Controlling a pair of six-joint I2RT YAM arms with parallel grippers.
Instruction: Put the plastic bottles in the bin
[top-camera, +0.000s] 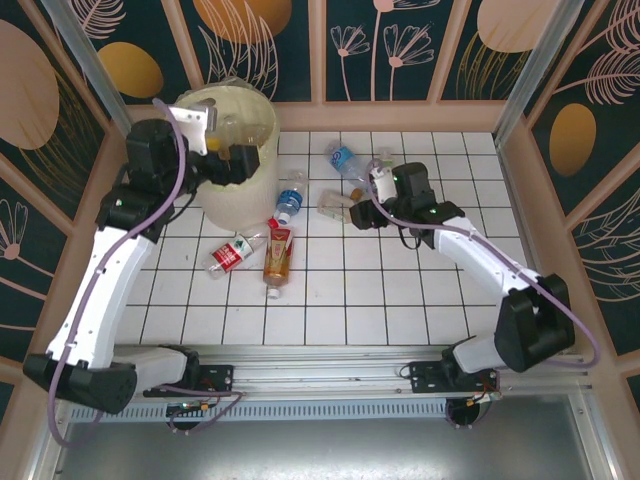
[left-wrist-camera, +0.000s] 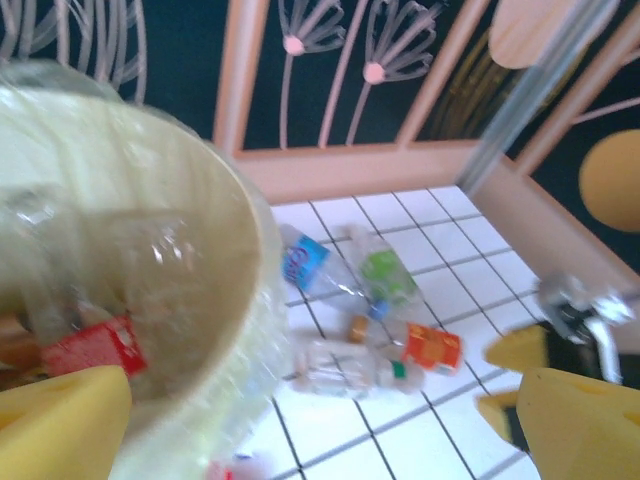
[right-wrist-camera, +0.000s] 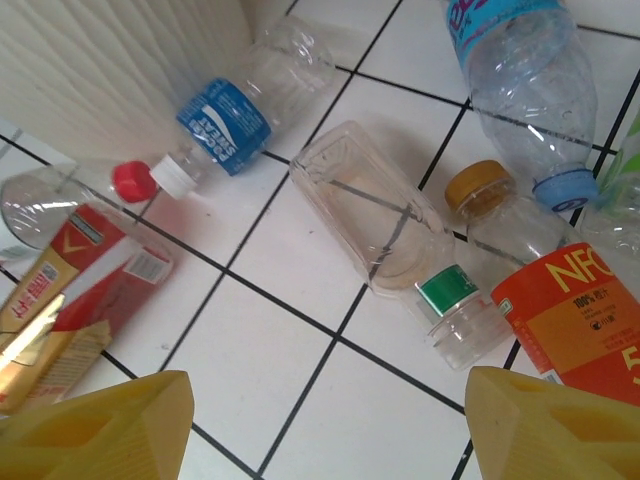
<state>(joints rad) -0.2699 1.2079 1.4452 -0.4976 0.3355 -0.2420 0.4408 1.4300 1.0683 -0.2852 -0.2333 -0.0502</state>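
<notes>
My left gripper (top-camera: 232, 158) hangs open over the cream bin (top-camera: 240, 200), with nothing between its yellow fingers (left-wrist-camera: 60, 420). Inside the bin (left-wrist-camera: 250, 260) lies a red-labelled bottle (left-wrist-camera: 95, 345) among clear plastic. My right gripper (top-camera: 360, 205) is low over the tiles, open (right-wrist-camera: 325, 430) and holding nothing. Just ahead of it lie a clear square bottle with a green neck band (right-wrist-camera: 385, 220) and an orange-labelled bottle (right-wrist-camera: 565, 300). Further off are a blue-labelled bottle (right-wrist-camera: 520, 70), a second blue-labelled bottle (right-wrist-camera: 240, 110) beside the bin wall (right-wrist-camera: 120, 60), and a red-labelled one (right-wrist-camera: 70, 270).
More bottles lie on the white tiled floor: a red-labelled one (top-camera: 235, 255) and one with orange contents (top-camera: 278, 255) in front of the bin, and a blue-labelled one (top-camera: 343, 157) at the back. Wooden-framed walls (top-camera: 400, 102) close in the back and sides.
</notes>
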